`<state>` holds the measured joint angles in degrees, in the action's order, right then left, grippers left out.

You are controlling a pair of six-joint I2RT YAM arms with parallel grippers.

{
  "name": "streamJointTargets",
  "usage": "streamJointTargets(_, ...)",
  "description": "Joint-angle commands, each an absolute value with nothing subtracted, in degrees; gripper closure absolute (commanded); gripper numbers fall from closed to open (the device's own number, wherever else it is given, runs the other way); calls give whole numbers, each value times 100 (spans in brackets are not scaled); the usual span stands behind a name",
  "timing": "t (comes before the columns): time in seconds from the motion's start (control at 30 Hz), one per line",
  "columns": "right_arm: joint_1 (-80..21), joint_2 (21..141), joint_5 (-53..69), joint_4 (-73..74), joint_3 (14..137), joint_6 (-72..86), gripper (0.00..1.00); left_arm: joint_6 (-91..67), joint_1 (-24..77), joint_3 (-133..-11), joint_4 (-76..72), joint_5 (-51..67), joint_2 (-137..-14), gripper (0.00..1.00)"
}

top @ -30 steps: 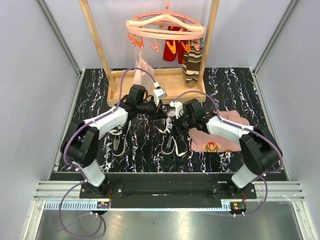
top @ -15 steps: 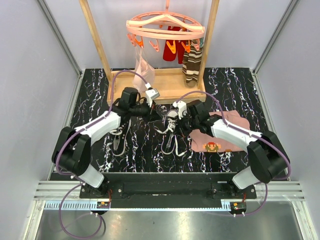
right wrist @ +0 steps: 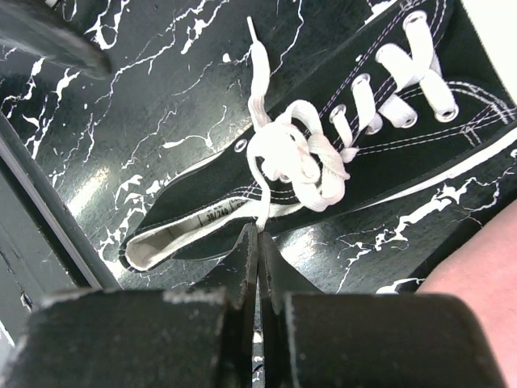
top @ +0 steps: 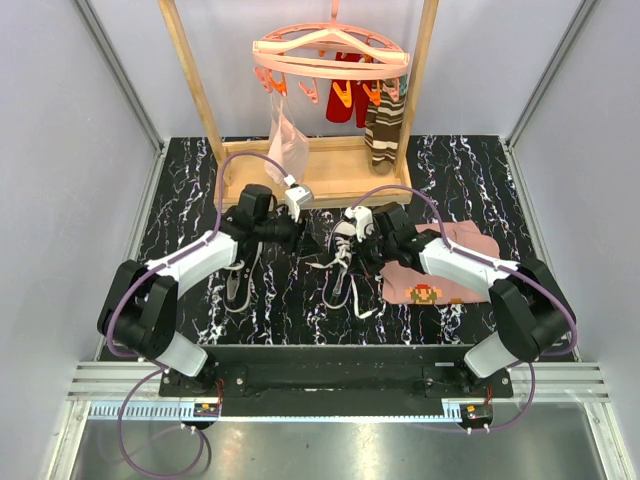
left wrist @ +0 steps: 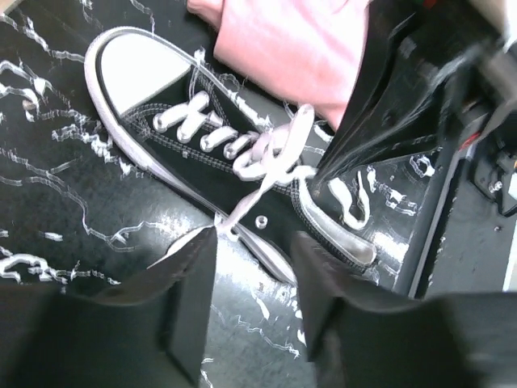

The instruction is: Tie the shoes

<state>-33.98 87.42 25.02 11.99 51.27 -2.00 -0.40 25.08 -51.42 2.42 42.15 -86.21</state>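
Marble table (top: 180, 200) | left wrist: left claw (left wrist: 254, 238) parted | right wrist: right claw (right wrist: 258, 234) pinching lace (right wrist: 283, 162)

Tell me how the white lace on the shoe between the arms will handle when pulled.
The lace is probably floppy: it lies in loose curling loops. It looks light, so it should follow the right end effector pinching it. The shoe may slide; the marbled tabletop looks glossy.
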Motion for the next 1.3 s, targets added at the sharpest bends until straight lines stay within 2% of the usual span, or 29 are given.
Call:
streamJointTargets(0.0,-3419,8807,2637,1178,5317,-167,100,-246,2619,-5747,-308,4491,-8832,47)
streamJointTargets(0.5,-3419,8798,2619,1160,5326,-141,100,-422,3208,-6363,-475,4421,-9676,45)
streamJointTargets(0.6,-3410,8798,2610,1160,5317,-132,100,-527,3270,-6398,-527,4316,-9790,53)
streamJointTargets(0.67,-3419,8780,2602,1169,5300,-123,100,-571,3270,-6407,-554,4280,-9809,62)
streamJointTargets(0.7,-3419,8772,2584,1169,5282,-123,100,-597,3243,-6390,-580,4289,-9748,77)
streamJointTargets(0.8,-3410,8737,2523,1178,5238,-114,100,-694,3112,-6197,-782,4333,-9485,97)
streamJointTargets(0.83,-3401,8728,2505,1169,5203,-114,100,-755,3059,-6092,-852,4359,-9405,100)
streamJointTargets(1.27,-3340,8728,2268,1204,5221,-167,100,-1195,2707,-4799,-563,4079,-8525,100)
